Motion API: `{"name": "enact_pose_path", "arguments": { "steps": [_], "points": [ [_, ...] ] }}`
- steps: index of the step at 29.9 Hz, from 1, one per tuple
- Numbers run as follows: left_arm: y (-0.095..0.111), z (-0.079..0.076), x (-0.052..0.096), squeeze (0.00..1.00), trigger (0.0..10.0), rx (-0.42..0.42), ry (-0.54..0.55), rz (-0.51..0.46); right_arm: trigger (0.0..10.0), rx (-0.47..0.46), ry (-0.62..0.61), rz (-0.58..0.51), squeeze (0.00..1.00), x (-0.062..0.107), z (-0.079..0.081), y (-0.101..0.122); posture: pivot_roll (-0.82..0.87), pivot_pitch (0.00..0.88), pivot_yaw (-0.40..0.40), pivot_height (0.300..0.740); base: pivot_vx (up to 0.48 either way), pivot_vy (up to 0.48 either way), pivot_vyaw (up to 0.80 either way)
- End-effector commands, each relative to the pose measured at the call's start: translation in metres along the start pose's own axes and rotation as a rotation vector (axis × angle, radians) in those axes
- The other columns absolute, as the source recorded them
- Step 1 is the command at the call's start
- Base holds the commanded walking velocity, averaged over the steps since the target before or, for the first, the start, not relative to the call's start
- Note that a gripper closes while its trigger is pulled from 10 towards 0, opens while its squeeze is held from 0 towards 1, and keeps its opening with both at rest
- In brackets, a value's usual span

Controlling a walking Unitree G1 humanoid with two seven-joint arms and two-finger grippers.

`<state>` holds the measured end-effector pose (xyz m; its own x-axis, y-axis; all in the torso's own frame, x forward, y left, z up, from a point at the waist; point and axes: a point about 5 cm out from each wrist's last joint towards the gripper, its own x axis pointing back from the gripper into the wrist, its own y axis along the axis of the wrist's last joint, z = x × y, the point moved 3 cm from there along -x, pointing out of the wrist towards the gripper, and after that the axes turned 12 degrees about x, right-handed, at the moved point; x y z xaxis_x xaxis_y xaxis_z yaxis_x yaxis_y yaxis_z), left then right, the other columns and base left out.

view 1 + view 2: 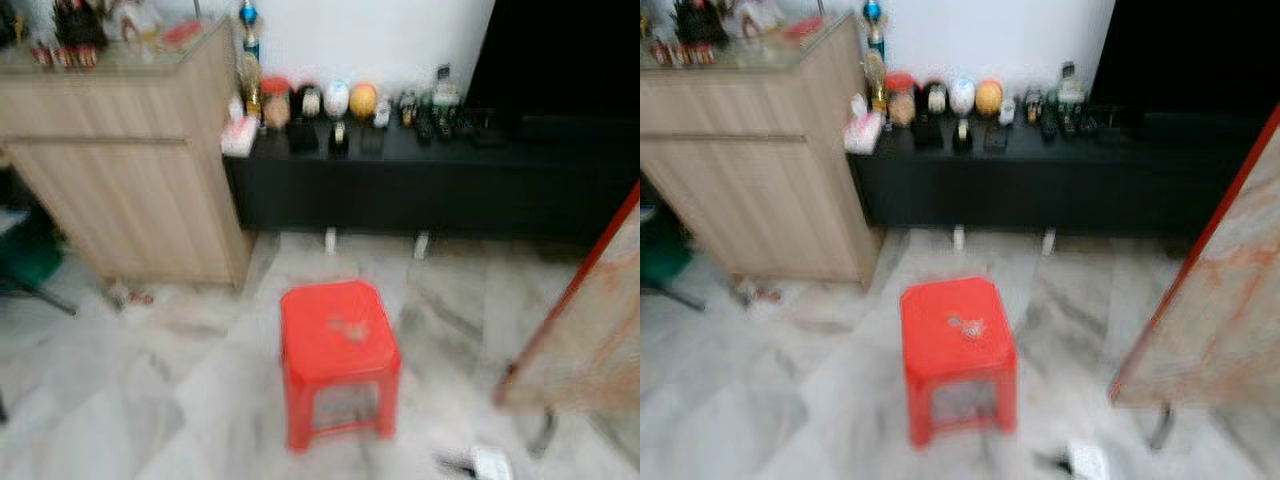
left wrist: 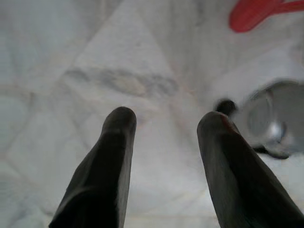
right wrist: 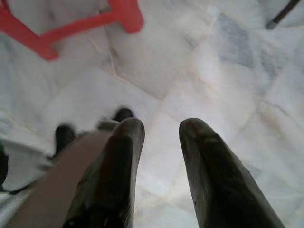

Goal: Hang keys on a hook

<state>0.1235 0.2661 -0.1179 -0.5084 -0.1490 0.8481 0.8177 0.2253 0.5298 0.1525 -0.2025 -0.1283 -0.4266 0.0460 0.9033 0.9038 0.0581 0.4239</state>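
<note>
**Keys on the red stool, both hands hanging empty**

You are looking down at a red stool (image 1: 338,350) standing on the marble floor (image 1: 150,400), and the small pale cluster on its seat looks like the keys (image 1: 350,329) — the picture is blurred, so take that as a likely reading, not a sure one. They lie near the middle of the seat, which leaves room to come at them from above without catching the rim.

Your left hand (image 2: 164,124) points down at bare floor with its fingers spread and nothing between them; a corner of the stool shows at the far edge of its view. Your right hand (image 3: 159,127) is likewise spread and empty, aimed at the floor with the stool's legs just beyond. Both arms seem to hang low, as they would while you walk, so no reach looks begun.

Behind the stool a low black desk (image 1: 430,180) runs along the white wall, crowded with jars and small ornaments, and a wooden cabinet (image 1: 130,180) stands to your left. No hook can be made out from here — you will likely need to find it after picking up the keys. A slanted board with a red edge (image 1: 590,320) leans close on your right, so mind your right arm there.
</note>
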Motion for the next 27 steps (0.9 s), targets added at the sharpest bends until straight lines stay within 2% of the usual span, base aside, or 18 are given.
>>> {"name": "enact_pose_path", "arguments": {
  "steps": [1, 27],
  "points": [
    [-0.0009, 0.0064, 0.0011, 0.00, 10.0, 0.001, 0.017, 0.010, 10.0, 0.002, 0.016, -0.017, 0.00, -0.0010, 0.0071, 0.0056, 0.16, 0.000, 0.006, 0.740, 0.000, 0.465, 0.00],
    [-0.0001, 0.0045, 0.0006, 0.00, 10.0, -0.014, 0.003, 0.015, 10.0, 0.029, 0.024, -0.043, 0.00, -0.0014, 0.0084, 0.0123, 0.16, 0.000, 0.002, 0.740, 0.000, 0.017, 0.00]
  ]
}}
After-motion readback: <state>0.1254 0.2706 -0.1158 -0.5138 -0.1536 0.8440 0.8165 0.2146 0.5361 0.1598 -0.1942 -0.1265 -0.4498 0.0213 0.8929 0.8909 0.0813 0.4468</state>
